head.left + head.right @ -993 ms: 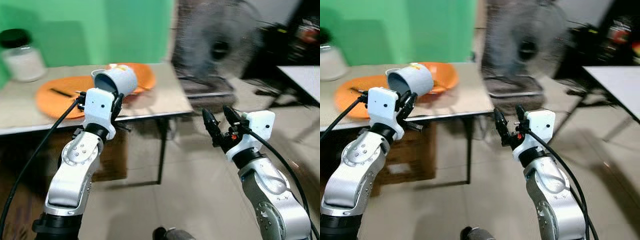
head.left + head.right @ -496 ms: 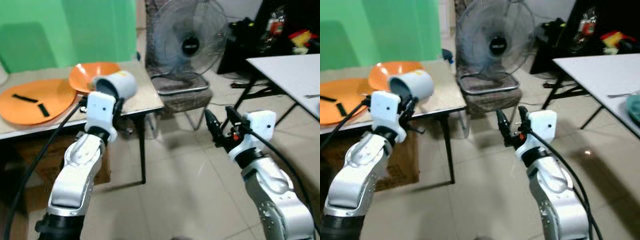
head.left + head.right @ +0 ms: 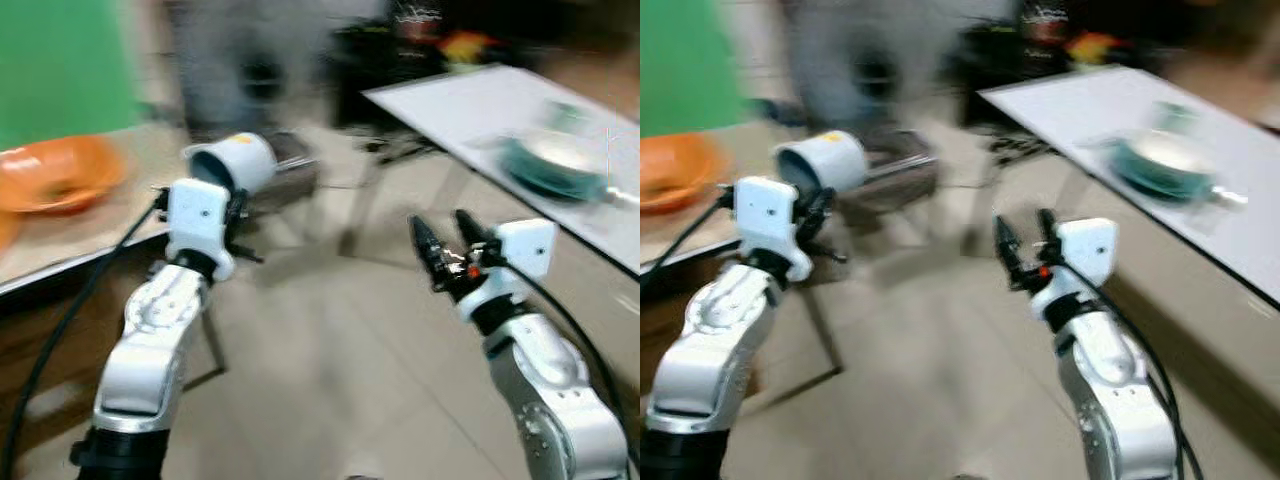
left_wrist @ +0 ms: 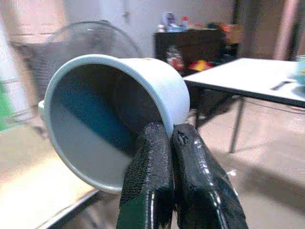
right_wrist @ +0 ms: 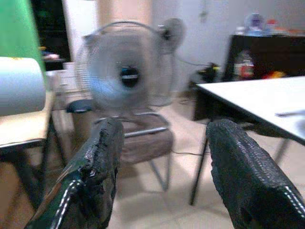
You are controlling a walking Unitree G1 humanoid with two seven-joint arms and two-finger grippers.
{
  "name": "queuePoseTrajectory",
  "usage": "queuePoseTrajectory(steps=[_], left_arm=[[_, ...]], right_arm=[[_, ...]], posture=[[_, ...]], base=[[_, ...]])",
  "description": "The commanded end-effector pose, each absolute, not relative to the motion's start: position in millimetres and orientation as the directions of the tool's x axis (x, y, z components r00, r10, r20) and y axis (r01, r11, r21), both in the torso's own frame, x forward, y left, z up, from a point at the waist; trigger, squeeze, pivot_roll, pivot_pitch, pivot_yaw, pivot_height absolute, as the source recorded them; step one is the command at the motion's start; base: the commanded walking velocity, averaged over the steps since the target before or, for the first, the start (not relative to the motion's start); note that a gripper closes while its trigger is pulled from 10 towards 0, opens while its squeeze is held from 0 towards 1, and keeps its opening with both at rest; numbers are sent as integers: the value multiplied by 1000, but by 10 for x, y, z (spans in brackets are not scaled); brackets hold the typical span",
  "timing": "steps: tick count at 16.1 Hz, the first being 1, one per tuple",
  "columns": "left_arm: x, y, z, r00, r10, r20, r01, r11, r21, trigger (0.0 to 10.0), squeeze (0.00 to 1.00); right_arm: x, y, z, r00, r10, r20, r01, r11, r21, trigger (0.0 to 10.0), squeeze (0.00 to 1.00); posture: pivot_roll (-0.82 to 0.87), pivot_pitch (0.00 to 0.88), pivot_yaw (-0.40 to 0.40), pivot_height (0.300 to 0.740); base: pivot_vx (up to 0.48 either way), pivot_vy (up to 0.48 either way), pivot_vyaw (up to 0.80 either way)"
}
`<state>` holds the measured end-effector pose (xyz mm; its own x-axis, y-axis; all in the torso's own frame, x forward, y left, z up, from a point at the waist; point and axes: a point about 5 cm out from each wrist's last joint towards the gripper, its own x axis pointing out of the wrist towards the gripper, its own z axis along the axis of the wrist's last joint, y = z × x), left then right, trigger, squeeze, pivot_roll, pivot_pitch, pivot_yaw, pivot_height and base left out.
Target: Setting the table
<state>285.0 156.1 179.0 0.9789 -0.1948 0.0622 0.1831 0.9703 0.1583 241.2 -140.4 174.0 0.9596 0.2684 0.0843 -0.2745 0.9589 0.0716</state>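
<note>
the left gripper (image 4: 174, 143) was raised in front of the robot's chest on its left side, its two black fingers (image 4: 147, 186) pressed tight together on the rim of a pale blue mug (image 4: 114, 129). the mug lay tipped on its side in that grip, its open mouth turned back toward the wrist camera, its inside dark blue and holding nothing that could be made out. in the head views the mug (image 3: 232, 162) sat just above the white wrist block, in the air over the floor and off the near edge of the wooden table (image 3: 70, 235) at the robot's left.

the right gripper (image 3: 447, 246) was held up at about the same height on the other side, well apart from the mug, its fingers (image 5: 90, 176) spread wide with nothing between them.

below both arms lay a pale tiled floor (image 3: 320, 370), blurred. on the wooden table stood an orange bowl (image 3: 55, 176), against a green wall (image 3: 60, 65). to the right and farther off ran a white table (image 3: 1110, 110) on dark legs, with a teal bowl (image 3: 1165, 165) on it, too smeared to tell more. behind the gap between the tables stood a chair (image 5: 145, 138) and a standing fan (image 5: 125, 71), and beyond them a dark cabinet (image 5: 267, 57) with small items on top.
</note>
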Motion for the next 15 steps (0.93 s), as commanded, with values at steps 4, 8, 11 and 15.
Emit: queuePoseTrajectory(steps=[4, 8, 11, 15], left_arm=[[2827, 1521, 1794, 975, -212, 63, 199, 967, 160, 10000, 0], [2831, 1498, 1809, 973, -211, 95, 194, 968, 161, 10000, 0], [2829, 1479, 1819, 968, -229, 100, 212, 965, 156, 10000, 0], [2846, 1474, 1831, 964, -243, 109, 229, 965, 129, 10000, 0]], right_arm=[[2387, -1457, 1742, 967, 245, 74, -250, 966, 63, 10000, 0], [2376, -1468, 1727, 969, 238, 65, -242, 969, 57, 10000, 0], [2378, -1473, 1726, 970, 237, 62, -240, 969, 53, 10000, 0], [2382, -1482, 1731, 972, 229, 56, -231, 972, 42, 10000, 0]], posture=[[-162, 0, -59, 740], [-163, 0, -60, 740], [-165, 0, -61, 740], [-167, 0, -54, 740]], base=[[0, 0, -800], [0, 0, -800], [0, 0, -800], [0, 0, -800]])
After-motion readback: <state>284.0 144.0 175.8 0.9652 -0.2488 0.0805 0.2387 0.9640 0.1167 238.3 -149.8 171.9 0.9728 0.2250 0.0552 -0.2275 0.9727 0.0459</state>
